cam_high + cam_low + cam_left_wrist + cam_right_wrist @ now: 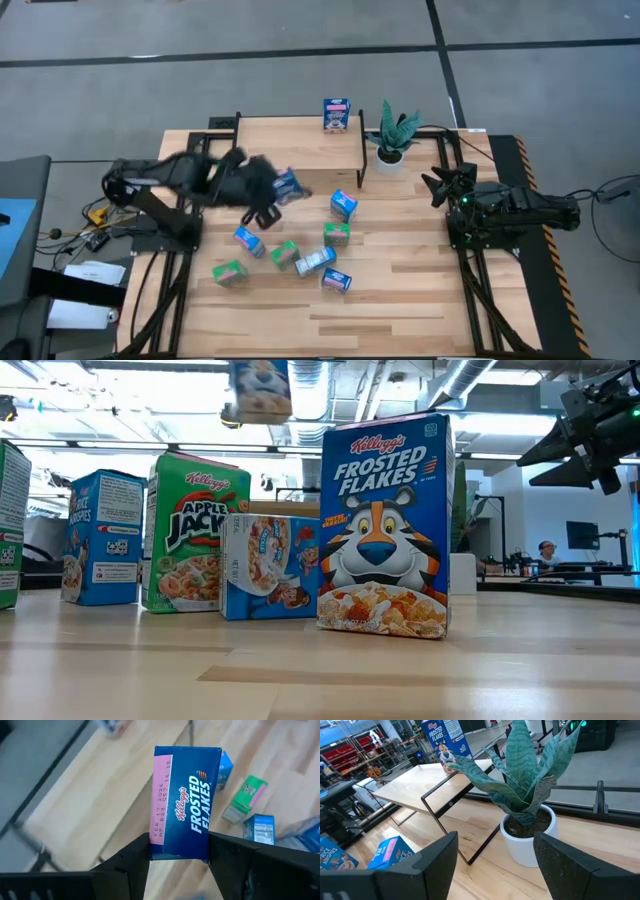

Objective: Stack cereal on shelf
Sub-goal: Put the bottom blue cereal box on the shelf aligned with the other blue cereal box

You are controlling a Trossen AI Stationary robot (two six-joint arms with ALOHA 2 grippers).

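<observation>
My left gripper (272, 192) is shut on a blue Frosted Flakes box (183, 800), held in the air over the table's left middle; the box also shows high up in the low view (260, 388). The shelf (290, 135) stands at the table's far edge on black legs, with one blue box (337, 114) upright on its right end. Several blue and green cereal boxes (337, 234) stand or lie on the table nearer the front. My right gripper (495, 865) is open and empty at the table's right side, facing a potted plant (527, 795). My left gripper pinches the Frosted Flakes box between its two fingers (137, 855), on two opposite sides at the box's end nearest the wrist (159, 847). The fingers come from the table's left, slanting down. The box sticks out beyond the fingers, lifted clear of the table.
The potted plant (392, 138) in a white pot stands just right of the shelf. Loose boxes cluster mid-table: a blue one (343, 205), green ones (285, 252) (229, 271), blue ones (249, 240) (336, 281). The shelf's left part is bare board.
</observation>
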